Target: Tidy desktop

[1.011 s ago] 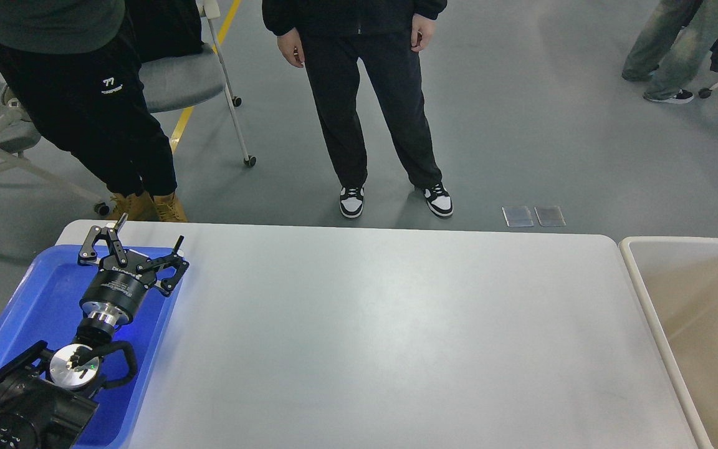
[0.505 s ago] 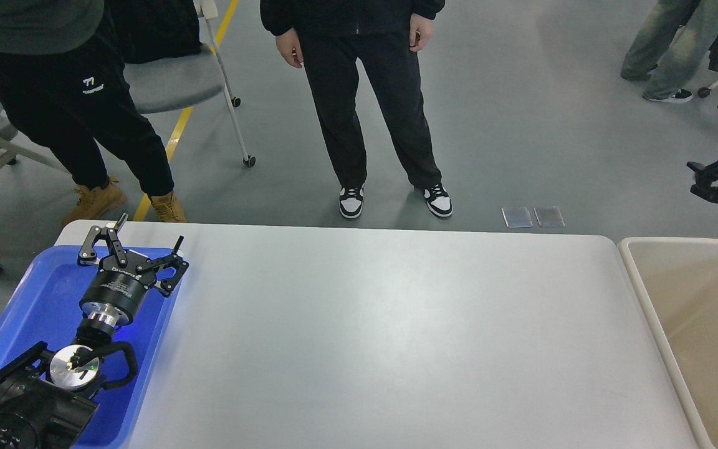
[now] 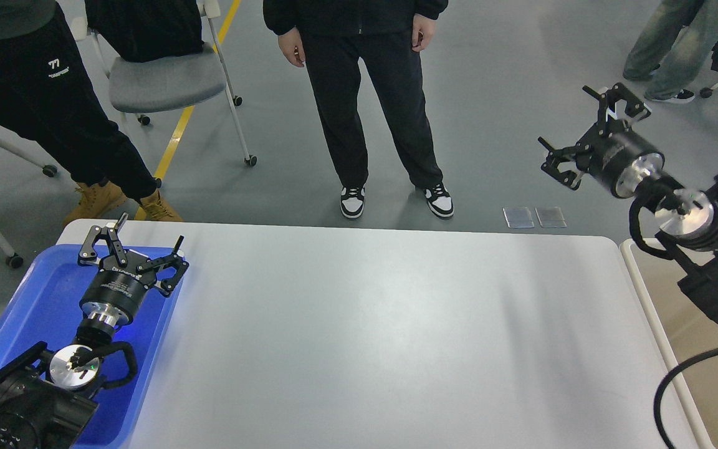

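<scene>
The desktop [image 3: 384, 324] is a wide matte white-grey tabletop with rounded corners, bare across its middle. My left gripper [image 3: 133, 243] is open and empty, hovering over the far end of the blue tray [image 3: 28, 299] at the table's left. My right gripper [image 3: 593, 128] is open and empty, raised high above the table's far right corner, pointing up and left over the floor.
A beige bin with a white rim [image 3: 702, 349] stands at the table's right, partly hidden by my right arm. A person in black [image 3: 371, 93] stands beyond the far edge. Another person [image 3: 53, 106] and a grey chair [image 3: 159, 81] are at far left.
My right arm has swung up from low at the right edge to high over the table's far right corner. The left arm has not moved. The person at far left stepped leftward.
</scene>
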You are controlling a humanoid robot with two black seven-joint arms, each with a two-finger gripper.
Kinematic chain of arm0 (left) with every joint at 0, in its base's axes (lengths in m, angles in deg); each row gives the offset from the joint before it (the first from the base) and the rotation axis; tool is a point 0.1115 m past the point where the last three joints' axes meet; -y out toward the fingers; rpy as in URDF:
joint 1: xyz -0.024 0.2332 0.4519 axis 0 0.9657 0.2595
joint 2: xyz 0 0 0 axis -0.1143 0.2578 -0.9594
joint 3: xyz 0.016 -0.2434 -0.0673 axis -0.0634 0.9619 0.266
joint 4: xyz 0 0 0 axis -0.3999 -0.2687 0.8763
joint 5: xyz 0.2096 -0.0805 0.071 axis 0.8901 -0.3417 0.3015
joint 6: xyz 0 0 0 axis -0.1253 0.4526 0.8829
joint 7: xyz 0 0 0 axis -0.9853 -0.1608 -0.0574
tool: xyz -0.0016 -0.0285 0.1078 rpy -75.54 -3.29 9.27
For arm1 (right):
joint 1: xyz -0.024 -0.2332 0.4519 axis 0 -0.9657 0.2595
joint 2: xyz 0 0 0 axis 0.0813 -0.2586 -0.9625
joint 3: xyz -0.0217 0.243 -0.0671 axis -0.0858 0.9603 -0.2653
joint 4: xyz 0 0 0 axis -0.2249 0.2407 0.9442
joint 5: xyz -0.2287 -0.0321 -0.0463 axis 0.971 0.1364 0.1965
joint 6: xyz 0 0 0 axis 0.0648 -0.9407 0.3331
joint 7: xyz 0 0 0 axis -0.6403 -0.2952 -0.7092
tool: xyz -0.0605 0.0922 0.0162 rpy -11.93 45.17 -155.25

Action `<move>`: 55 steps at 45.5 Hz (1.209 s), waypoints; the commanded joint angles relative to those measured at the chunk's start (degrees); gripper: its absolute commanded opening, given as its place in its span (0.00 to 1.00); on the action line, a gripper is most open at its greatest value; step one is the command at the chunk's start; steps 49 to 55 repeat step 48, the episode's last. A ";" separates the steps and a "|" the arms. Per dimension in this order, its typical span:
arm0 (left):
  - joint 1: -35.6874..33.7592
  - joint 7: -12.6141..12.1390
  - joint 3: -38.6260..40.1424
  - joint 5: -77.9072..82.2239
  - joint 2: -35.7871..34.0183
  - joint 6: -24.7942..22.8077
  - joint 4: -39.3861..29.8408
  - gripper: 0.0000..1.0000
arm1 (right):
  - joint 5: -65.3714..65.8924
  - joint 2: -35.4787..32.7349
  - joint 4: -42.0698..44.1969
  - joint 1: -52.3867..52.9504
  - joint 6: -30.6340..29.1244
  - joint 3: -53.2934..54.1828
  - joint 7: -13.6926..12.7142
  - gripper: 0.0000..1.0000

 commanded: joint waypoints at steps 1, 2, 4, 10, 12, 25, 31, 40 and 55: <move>0.00 0.00 0.00 -0.01 0.00 0.00 0.00 1.00 | -1.78 6.76 3.97 -6.46 -7.59 4.52 3.03 1.00; 0.00 0.00 0.00 -0.01 0.00 0.00 0.00 1.00 | -1.78 6.85 4.41 -6.82 -7.77 5.05 3.03 1.00; 0.08 0.00 0.00 -0.01 0.00 0.00 0.00 1.00 | -1.78 6.94 5.02 -7.43 -7.86 5.76 3.03 1.00; 0.00 0.00 0.00 -0.01 0.00 0.00 0.00 1.00 | -1.78 6.85 6.43 -8.93 -8.04 5.85 3.03 1.00; 0.00 0.00 0.00 -0.01 0.00 0.00 0.00 1.00 | -1.78 6.76 6.87 -9.45 -8.21 5.93 3.03 1.00; 0.00 0.00 0.00 -0.01 0.00 0.00 0.00 1.00 | -2.39 6.76 6.96 -16.31 -16.74 8.56 3.03 1.00; 0.00 0.00 0.00 -0.09 0.00 0.00 0.00 1.00 | -2.48 6.67 6.96 -17.80 -17.44 11.47 3.03 1.00; 0.00 0.00 0.00 -0.09 0.00 0.00 0.00 1.00 | -2.48 6.58 7.05 -18.24 -17.36 11.65 3.03 1.00; 0.00 0.00 0.00 -0.01 0.00 0.00 0.00 1.00 | -2.48 6.59 7.93 -18.24 -17.36 11.56 3.03 1.00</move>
